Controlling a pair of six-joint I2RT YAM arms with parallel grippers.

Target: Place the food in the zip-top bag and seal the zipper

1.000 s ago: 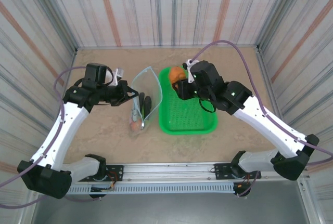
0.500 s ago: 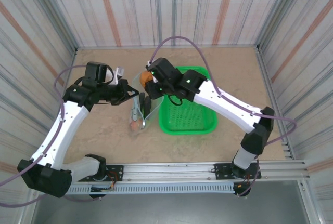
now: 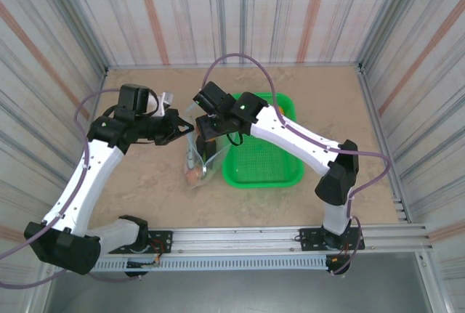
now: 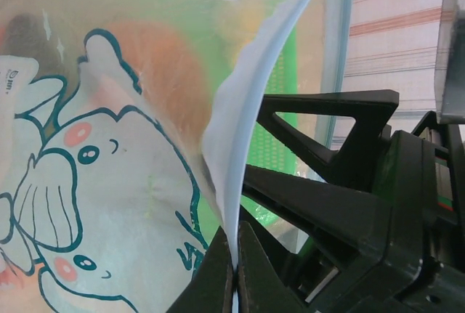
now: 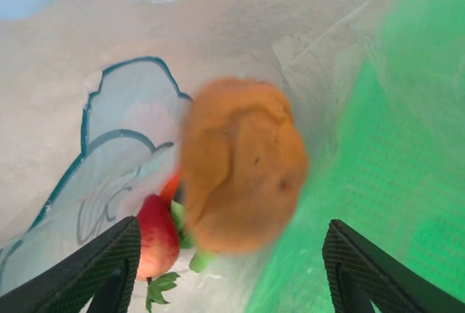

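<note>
sand-coloured table [image 3: 145, 197] is carrying the whole set-up, with two arms reaching in from its near edge. one green mesh basket [image 3: 269, 162] is sitting right of centre. its far end is lying under the right arm, so i cannot tell whether any food is waiting there.

one clear bag [image 3: 197, 155], printed with cartoon elephants, is lying just left of the basket and touching it, with its mouth facing away from the arm bases. one pale blue zipper strip [image 4: 251, 95] is running along that mouth and is standing apart, not pressed shut.

the left gripper [image 4: 234, 273] is clenching one lip of the strip between its tips, holding the mouth agape. the right gripper [image 5: 232, 226] is hanging over the mouth with its fingers [image 5: 102, 266] spread wide and gripping nothing. one orange fruit [image 5: 243, 175] is showing blurred between them, touching neither, so i am judging it released.

inside the bag, one red strawberry [image 5: 156, 237] is lying near the bottom, with a red-orange sliver beside it that i cannot identify.

step in hand: loading the food, apparently near its end. the next move is calling for the right arm to clear the mouth, check the basket, then press the strip closed along its length while the left keeps its pinch.
</note>
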